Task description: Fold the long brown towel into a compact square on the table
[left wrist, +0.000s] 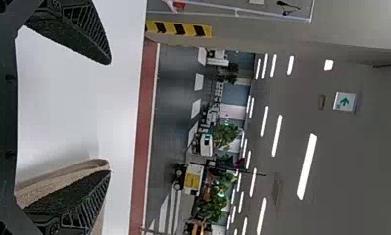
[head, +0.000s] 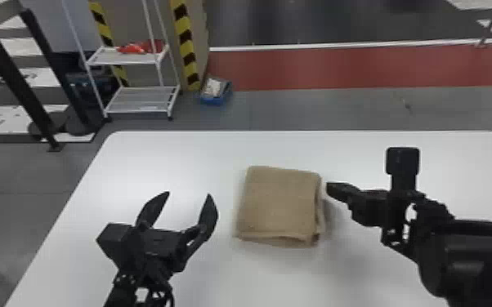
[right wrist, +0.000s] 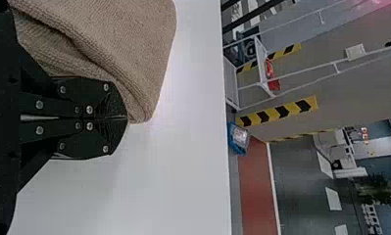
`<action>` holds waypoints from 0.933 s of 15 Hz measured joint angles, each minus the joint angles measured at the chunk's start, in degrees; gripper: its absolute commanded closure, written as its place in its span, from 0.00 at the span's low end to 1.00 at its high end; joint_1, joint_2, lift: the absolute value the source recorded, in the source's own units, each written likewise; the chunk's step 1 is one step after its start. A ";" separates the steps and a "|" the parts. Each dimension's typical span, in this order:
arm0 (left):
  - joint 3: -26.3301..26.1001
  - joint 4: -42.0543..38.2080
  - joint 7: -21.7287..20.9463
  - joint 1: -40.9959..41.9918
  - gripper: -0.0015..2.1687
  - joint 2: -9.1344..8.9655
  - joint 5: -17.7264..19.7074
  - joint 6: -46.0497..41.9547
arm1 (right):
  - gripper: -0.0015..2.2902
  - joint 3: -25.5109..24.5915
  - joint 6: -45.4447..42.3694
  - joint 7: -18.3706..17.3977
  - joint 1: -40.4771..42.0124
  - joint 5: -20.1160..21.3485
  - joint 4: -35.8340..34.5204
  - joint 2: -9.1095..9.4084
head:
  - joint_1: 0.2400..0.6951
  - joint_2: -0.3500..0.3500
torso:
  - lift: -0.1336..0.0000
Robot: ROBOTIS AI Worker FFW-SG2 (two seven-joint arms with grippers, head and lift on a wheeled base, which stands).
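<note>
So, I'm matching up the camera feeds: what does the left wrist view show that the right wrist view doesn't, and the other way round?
Left wrist view: the left gripper, open, and a sign with a green arrow.

Right wrist view: the right gripper, shut at the towel's edge, and a blue bin on the floor.

Both: the brown towel, white table, yellow-and-black striping and red floor strip.

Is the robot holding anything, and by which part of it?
Nothing is held: the left tool is open and empty, the right tool shut beside the towel.
</note>
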 measured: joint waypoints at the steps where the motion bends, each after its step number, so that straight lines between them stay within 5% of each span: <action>1: -0.01 0.12 0.00 -0.09 0.04 0.00 0.01 0.02 | 0.93 -0.78 -0.71 -0.22 1.29 -0.21 -2.01 0.00 | 1.00 0.60 | 0.17; 6: -0.35 0.30 -0.09 -0.39 0.04 -0.09 -0.07 0.02 | 0.93 0.03 -10.81 1.02 5.30 -2.73 -8.06 0.00 | 1.00 0.60 | 0.17; 14: -1.09 1.00 -0.09 -1.43 0.04 0.05 -0.15 0.63 | 0.93 3.67 -14.13 1.37 -1.05 0.31 9.39 0.00 | 1.00 0.64 | 0.17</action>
